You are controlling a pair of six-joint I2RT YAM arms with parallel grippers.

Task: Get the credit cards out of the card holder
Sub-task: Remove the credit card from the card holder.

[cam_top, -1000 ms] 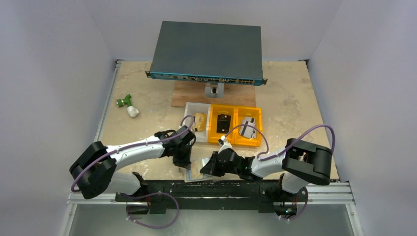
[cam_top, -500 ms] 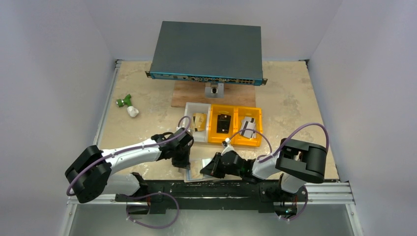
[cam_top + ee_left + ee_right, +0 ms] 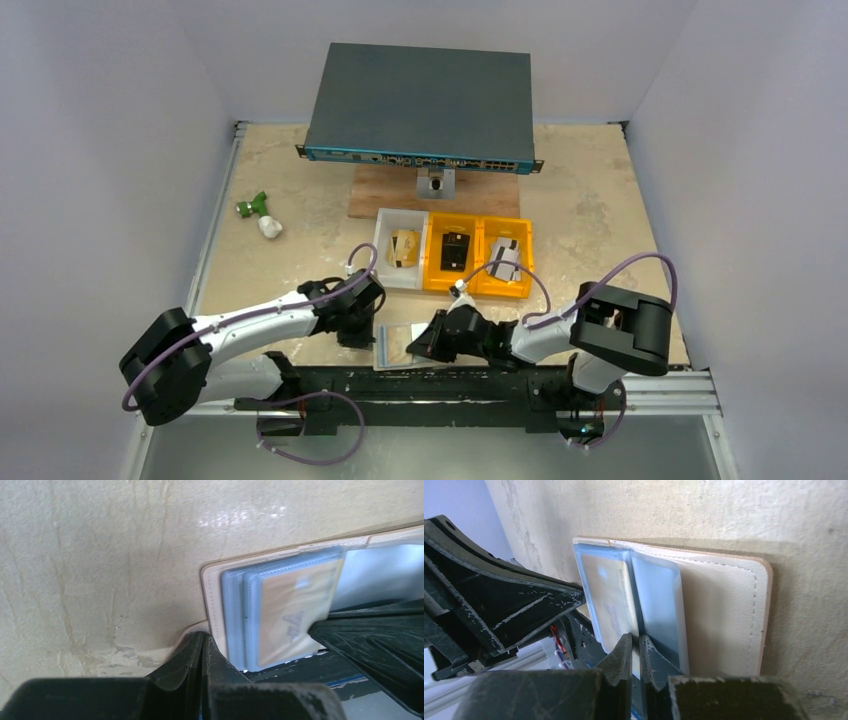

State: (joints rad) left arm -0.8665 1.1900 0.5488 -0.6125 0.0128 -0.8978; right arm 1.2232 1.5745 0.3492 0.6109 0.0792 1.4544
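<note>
The card holder (image 3: 392,345) lies open and flat by the table's front edge, tan border around pale blue pockets. A tan credit card (image 3: 609,597) sits in the pocket. My right gripper (image 3: 636,642) is shut on that card's edge; in the top view it (image 3: 418,347) is at the holder's right end. My left gripper (image 3: 204,639) is shut and empty, its tip on the table just beside the holder's left edge (image 3: 212,605). In the top view it (image 3: 362,338) is left of the holder. The card also shows in the left wrist view (image 3: 290,615).
A white bin (image 3: 385,262) and two orange bins (image 3: 440,287) (image 3: 528,262) holding small items stand behind the arms. A network switch (image 3: 420,100) on a wooden board (image 3: 380,195) is at the back. A green and white object (image 3: 258,213) lies at far left. The black front rail (image 3: 430,382) runs just below the holder.
My left gripper has slid left off the card holder, uncovering its left panel. The right gripper has stayed at the holder's right end.
</note>
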